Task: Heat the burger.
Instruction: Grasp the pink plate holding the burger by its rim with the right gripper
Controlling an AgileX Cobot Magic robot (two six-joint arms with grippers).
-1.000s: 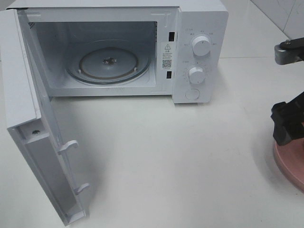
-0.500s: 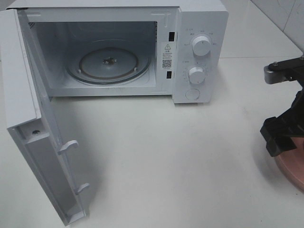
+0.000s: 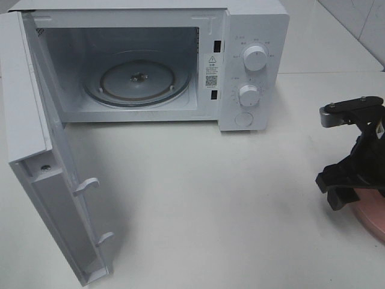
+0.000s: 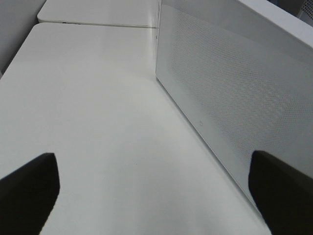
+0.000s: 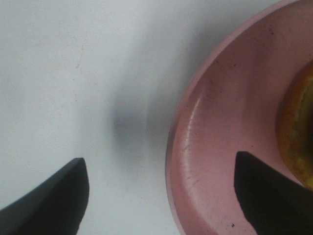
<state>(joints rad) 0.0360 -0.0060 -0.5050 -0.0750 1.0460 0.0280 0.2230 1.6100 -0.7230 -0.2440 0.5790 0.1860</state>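
Observation:
Only a golden-brown sliver of the burger [image 5: 296, 132] shows, sitting on the pink dish [image 5: 220, 137]. In the exterior view the dish [image 3: 374, 221] peeks in at the right edge, and the burger there is out of view. My right gripper [image 3: 344, 188] hovers over the dish's left rim. It is open [image 5: 161, 200], with one finger over the table and the other over the dish, gripping nothing. My left gripper [image 4: 154, 196] is open and empty beside the microwave door's outer face [image 4: 234, 98].
The white microwave [image 3: 252, 36] stands at the back with its door [image 3: 36, 180] swung wide toward the front left. Its glass turntable [image 3: 137, 81] is bare. Two knobs [image 3: 255, 59] sit on the right panel. White table lies between the microwave and the dish.
The right arm has moved left and lower over the dish's rim, so more of it shows. The microwave and its door have not moved.

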